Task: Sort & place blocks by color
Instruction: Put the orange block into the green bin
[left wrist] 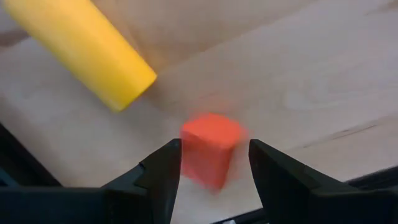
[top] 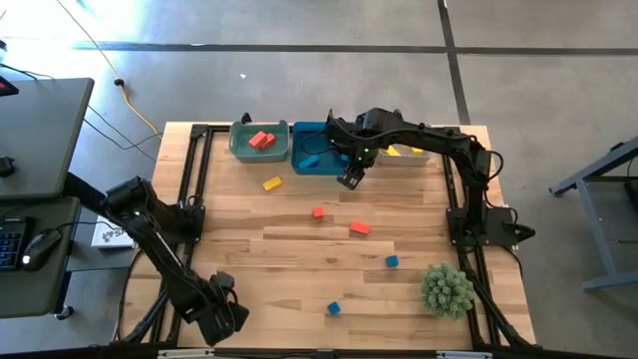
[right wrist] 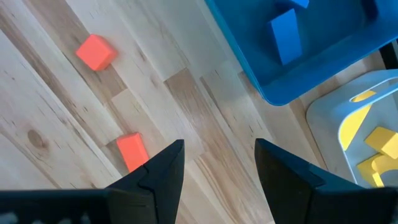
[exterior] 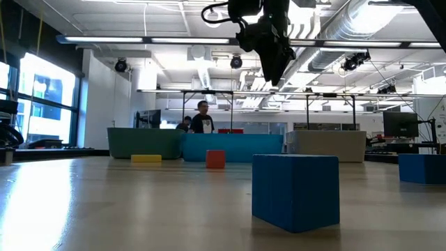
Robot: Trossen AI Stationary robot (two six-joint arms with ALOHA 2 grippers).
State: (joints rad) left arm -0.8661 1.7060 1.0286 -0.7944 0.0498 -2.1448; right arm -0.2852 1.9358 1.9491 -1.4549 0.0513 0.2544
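Wooden table (top: 299, 259), open right hand (top: 349, 179) above, red blocks (top: 359, 228) nearby.

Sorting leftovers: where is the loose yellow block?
High view: the yellow block lies left of centre, just off the green bin's corner, beside the blue bin.

Wooden bench (top: 299, 254) bearing three bins along its far edge: green bin (top: 258, 142), blue bin (top: 314, 150), white bin (top: 409, 155); loose blocks (top: 359, 228) lying mid-bench; spiky plant ball (top: 446, 289) sitting near the right edge.
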